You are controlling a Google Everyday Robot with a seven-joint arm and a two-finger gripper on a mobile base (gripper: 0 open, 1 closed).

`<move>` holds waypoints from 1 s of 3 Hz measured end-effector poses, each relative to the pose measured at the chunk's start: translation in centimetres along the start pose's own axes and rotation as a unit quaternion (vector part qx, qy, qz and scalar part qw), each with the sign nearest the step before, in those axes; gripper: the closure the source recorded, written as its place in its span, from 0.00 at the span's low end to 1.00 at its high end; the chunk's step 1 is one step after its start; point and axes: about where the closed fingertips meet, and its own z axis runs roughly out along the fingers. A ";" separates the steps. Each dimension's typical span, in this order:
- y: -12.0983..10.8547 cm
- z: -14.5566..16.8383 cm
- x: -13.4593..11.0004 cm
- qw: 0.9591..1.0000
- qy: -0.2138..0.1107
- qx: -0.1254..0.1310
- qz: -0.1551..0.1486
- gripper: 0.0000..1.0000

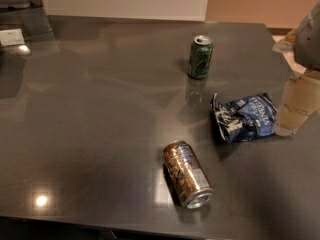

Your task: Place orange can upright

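Lying on its side, orange can [187, 180] rests on table [90, 114] near the 6 o'clock edge. Long axis runs 11-to-5 o'clock, silver end toward 5. Gripper [296, 109] hangs at far right, approx. 2 o'clock from can; spread wide open. Chip bag [245, 117] lies btwn them. Green can [200, 57] stands at 12 o'clock, well apart. Open room: 9 o'clock side. Judgement: approach should skirt bag; near edge limits roll margin.

Glossy dark table [100, 109] mirrors lights; orange can [187, 180], mottled shiny metal, silver end; green can [200, 57], glossy metal; crinkled blue foil-like bag [245, 116]; gripper [295, 109], pale translucent plastic, at right edge.
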 end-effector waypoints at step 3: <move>1.8 1.8 -5.6 0.999 -0.007 -0.032 0.012 0.00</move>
